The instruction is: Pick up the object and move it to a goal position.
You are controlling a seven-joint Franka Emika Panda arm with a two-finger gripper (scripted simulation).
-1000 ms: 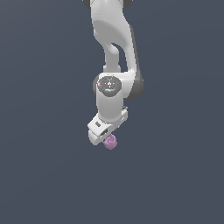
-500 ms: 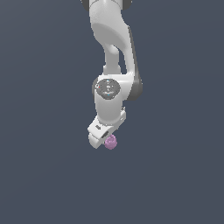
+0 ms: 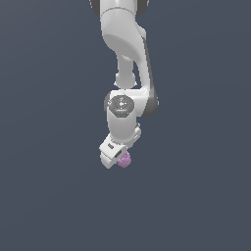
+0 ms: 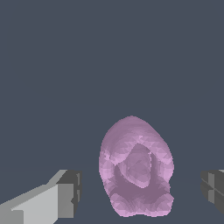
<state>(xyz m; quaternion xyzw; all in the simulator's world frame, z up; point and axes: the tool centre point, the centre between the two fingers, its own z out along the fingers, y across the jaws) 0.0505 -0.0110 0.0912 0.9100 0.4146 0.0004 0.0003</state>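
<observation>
While the arm has barely shifted since half a second ago, the exterior view shows the hand [image 3: 116, 158] poised over the object [image 3: 124, 159], a bumpy pink-purple blob. Seen from the wrist, the object [image 4: 136, 168] sits between wide-spread fingers [image 4: 65, 192], touching neither.

Backdrop [image 3: 44, 196]: you see one flat, uniform slate-grey field filling both views. Even lighting, with no edges or seams discernible.
</observation>
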